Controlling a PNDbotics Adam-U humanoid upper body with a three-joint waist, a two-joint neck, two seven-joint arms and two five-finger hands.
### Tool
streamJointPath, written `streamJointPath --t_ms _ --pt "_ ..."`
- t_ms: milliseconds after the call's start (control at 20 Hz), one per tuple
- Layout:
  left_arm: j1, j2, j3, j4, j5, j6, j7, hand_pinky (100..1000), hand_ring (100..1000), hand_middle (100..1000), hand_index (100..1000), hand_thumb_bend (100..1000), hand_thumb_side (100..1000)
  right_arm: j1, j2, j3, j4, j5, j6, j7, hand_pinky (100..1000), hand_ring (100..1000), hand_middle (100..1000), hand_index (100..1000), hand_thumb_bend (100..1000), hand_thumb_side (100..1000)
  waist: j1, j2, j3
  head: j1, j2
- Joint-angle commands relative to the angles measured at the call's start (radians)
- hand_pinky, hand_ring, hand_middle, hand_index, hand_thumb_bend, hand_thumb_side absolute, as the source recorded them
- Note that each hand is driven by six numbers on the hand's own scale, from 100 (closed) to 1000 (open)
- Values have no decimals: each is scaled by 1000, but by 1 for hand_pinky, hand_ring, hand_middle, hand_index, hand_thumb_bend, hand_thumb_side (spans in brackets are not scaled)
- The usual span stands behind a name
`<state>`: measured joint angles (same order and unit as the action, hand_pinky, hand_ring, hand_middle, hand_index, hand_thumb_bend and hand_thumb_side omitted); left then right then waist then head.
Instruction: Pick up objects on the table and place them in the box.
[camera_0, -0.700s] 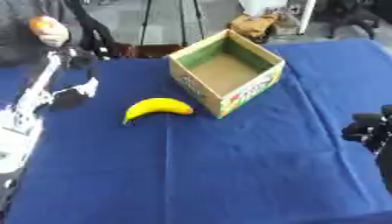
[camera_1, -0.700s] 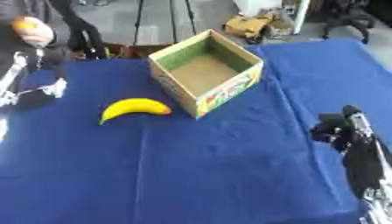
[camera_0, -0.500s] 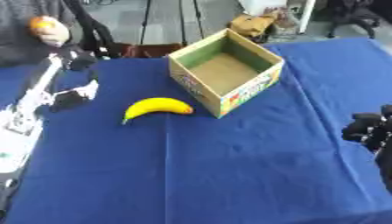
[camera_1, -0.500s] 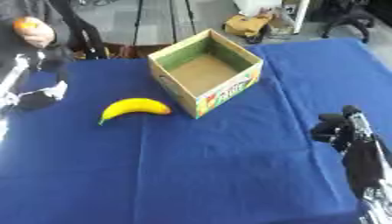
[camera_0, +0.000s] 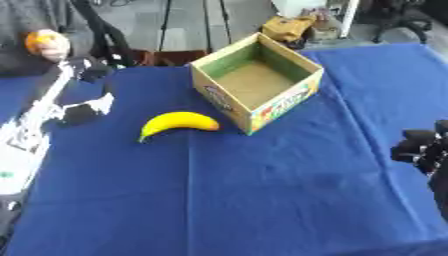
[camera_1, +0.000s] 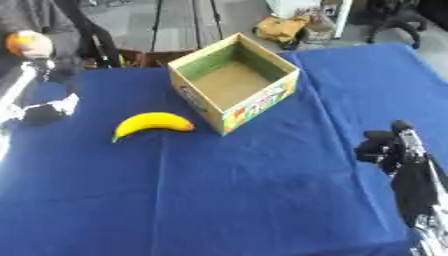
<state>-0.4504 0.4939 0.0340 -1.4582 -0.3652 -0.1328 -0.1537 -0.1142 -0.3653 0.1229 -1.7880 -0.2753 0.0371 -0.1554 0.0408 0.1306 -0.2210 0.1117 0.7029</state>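
Setting: lab or workshop | Evidence: blue-clothed table (camera_0: 262, 200); grey bare floor past its far edge; black tripod legs (camera_0: 171, 22); office chair (camera_1: 398, 15) at far right corner

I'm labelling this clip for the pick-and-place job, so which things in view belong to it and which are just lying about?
Part of the job:
- banana on the blue table
- open cardboard box, empty
- right robot hand, idle at the table's right edge

Just about:
- orange thing in a person's hand, far left
- tan bag on the floor beyond the table
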Motion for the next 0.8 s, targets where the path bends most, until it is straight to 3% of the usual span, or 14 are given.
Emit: streamJointPath --t_ms 50,450,800 --pt "-49 35 -17 17 -33 -1 -20 762 731 658 737 235 100 -6 -14 -8 -8 7 -2 3 663 612 522 657 100 936 -3 -15 -1 0 7" --pt "-234 9 -129 208 -162 -22 -133 798 748 689 789 348 100 -5 -11 -2 -10 7 0 10 663 612 522 657 100 937 -10 -16 -12 12 7" --pt "-374 -61 -157 393 -276 -53 -227 813 744 677 791 393 100 -9 -7 4 -9 5 3 16 663 612 522 657 100 939 -14 -13 -27 21 7"
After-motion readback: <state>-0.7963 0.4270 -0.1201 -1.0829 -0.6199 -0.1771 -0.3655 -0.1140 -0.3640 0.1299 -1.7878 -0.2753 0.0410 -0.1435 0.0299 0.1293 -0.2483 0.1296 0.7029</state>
